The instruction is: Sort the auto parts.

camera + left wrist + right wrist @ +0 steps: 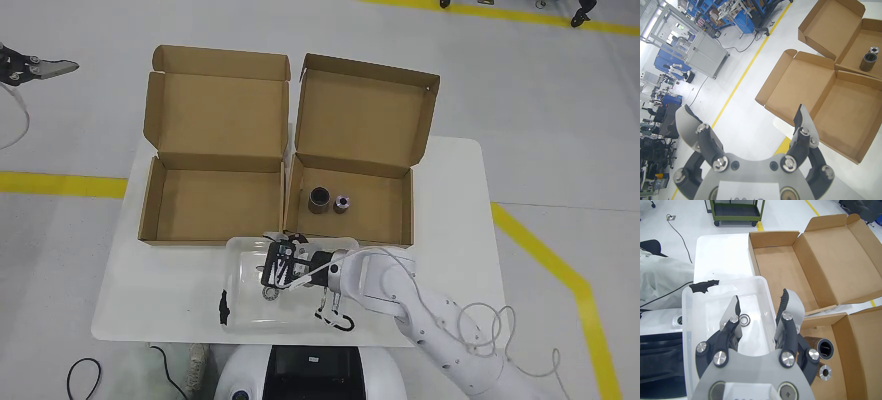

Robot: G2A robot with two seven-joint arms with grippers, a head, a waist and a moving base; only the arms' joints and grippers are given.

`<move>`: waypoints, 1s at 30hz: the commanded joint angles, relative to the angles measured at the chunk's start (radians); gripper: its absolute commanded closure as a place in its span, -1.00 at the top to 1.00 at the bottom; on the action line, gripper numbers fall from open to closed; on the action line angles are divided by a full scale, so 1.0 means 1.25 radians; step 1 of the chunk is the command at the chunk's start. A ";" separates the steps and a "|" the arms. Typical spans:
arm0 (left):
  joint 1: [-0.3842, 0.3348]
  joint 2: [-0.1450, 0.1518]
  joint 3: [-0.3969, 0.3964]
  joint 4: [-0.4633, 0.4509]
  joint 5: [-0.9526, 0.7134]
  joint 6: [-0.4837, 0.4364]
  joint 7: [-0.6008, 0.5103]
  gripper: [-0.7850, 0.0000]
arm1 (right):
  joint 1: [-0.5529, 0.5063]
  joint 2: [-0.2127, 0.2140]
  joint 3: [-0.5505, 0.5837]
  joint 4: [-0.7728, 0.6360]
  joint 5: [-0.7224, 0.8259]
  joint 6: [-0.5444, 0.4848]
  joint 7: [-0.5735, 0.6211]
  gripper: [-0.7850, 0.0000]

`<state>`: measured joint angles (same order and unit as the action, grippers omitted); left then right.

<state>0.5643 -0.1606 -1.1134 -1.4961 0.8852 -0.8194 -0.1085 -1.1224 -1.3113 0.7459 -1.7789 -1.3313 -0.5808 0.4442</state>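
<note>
Silver metal bearing ring [743,319] sits beside one finger of your right claw [761,297], half open, empty; closing now could skid it along the clear plastic tub [685,313].

— What's around the table [455,190]?
— Yellow lines [60,184] on the floor — one runs up to its left edge.
— Anything else?
— A green cart [736,211], a black cable [680,237], pale cloth [660,275] — all off the table.

I see one small silver bearing ring [743,319] lying flat on the floor of the clear bin [749,278]. In the right-hand cardboard box [385,205] a dark hollow cylinder [319,198] stands upright, with a short silver bushing [343,202] just beside it
</note>
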 commanded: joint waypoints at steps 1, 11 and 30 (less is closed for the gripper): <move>0.000 0.000 0.000 0.000 0.000 0.000 0.000 1.00 | 0.000 0.000 0.000 0.000 0.000 0.000 0.000 -0.05; 0.000 0.000 0.000 0.000 0.000 0.000 0.000 1.00 | 0.000 -0.007 -0.037 0.032 -0.009 -0.004 -0.001 -0.07; 0.000 0.000 0.000 0.000 0.000 0.000 0.000 1.00 | 0.030 -0.053 -0.146 0.177 -0.047 0.117 0.072 -0.08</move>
<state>0.5643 -0.1606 -1.1134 -1.4961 0.8852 -0.8194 -0.1085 -1.0848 -1.3765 0.5660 -1.5621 -1.3866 -0.4428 0.5279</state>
